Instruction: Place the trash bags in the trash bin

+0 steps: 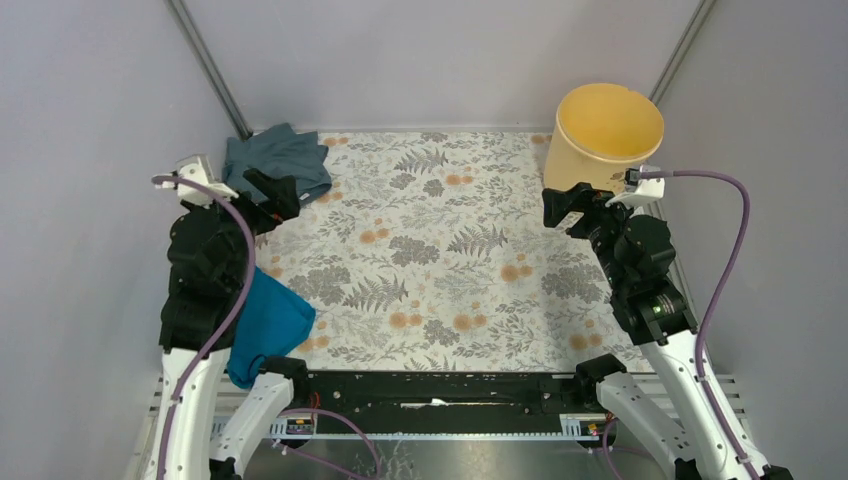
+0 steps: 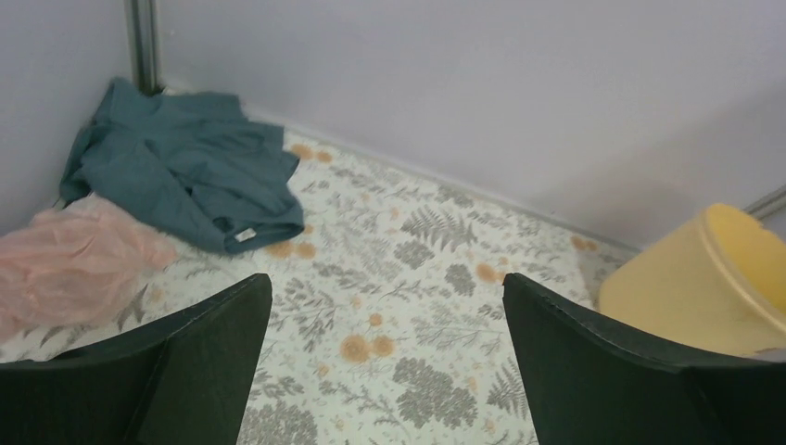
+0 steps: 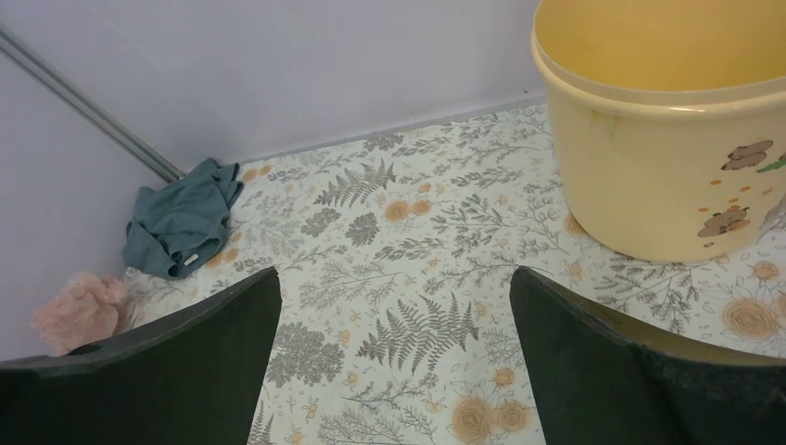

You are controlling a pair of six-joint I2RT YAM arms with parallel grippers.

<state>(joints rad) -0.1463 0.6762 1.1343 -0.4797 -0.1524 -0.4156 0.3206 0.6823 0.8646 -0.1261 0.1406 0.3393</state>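
Trash bag point(image 2: 74, 264), pale pink, filmy and crumpled, lies on the floral table point(image 1: 440, 250) at the left edge of the left wrist view, right against a grey-blue cloth point(image 2: 176, 167) bunched in the upper left corner. Well apart from it, the yellow-orange trash bin point(image 1: 605, 135) stands upright in the upper right of the overhead view. Left gripper point(image 2: 385, 287) hangs near the grey-blue cloth, jaws spread wide, grasping nothing. Right gripper point(image 3: 394, 278) sits just below the bin, likewise released. A teal cloth point(image 1: 265, 320) lies lower left, beside the left arm.
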